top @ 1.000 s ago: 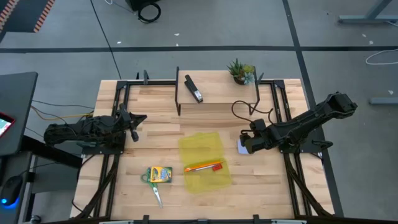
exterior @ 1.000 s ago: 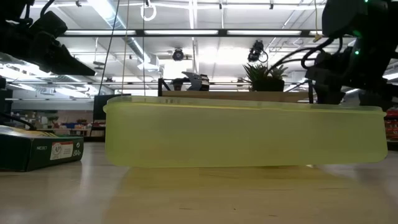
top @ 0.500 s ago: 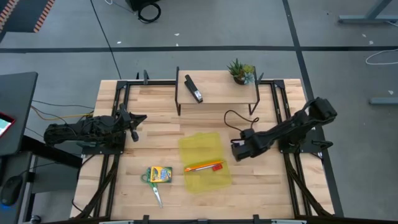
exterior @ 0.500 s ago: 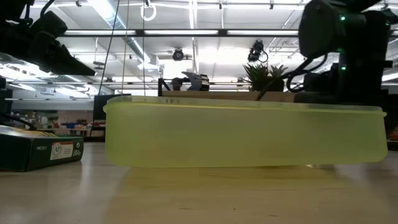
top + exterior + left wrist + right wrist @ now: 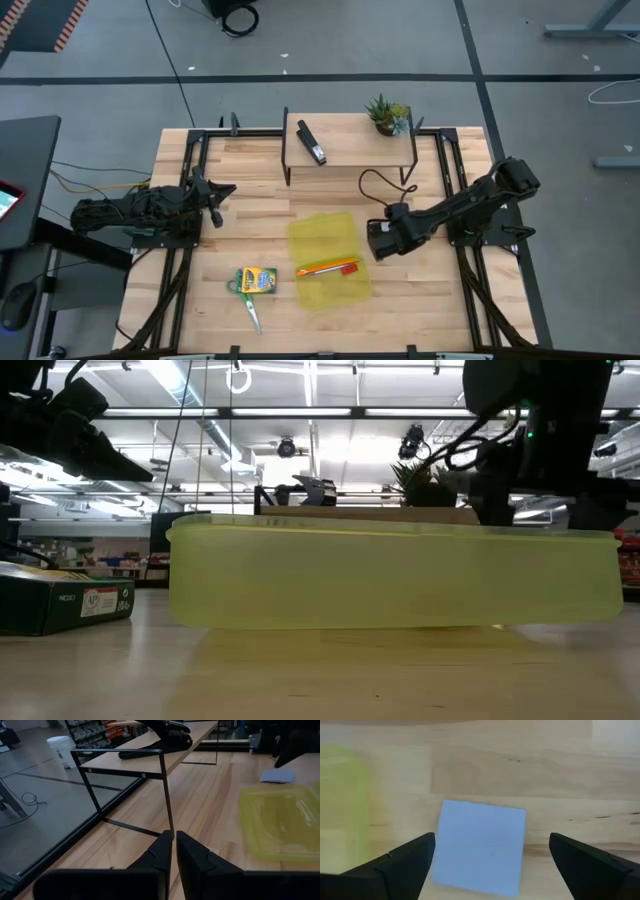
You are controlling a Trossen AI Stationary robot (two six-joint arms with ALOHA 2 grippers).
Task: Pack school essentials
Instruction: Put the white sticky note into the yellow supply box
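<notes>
A pale blue square notepad (image 5: 480, 847) lies flat on the wooden table, just right of the yellow translucent box (image 5: 325, 258). My right gripper (image 5: 491, 840) hangs open over it, pointing steeply down, one finger on each side and clear of it. In the high view this gripper (image 5: 378, 243) hides the notepad. Orange pencils (image 5: 328, 268) lie in the box. The crayon box (image 5: 257, 281) and green-handled scissors (image 5: 250, 305) lie near the front left. My left gripper (image 5: 215, 200) waits shut at the table's left side.
A black-framed wooden shelf (image 5: 350, 150) at the far edge carries a black stapler (image 5: 312, 143) and a small potted plant (image 5: 387, 113). Black rails (image 5: 452, 200) run along both sides of the table. Bare wood lies between the box and the shelf.
My right gripper has travelled toward the table's left edge, rolling a little at the wrist, and now stands over the notepad beside the yellow box. In the high view the notepad has gone from showing beside the gripper to hidden beneath it.
</notes>
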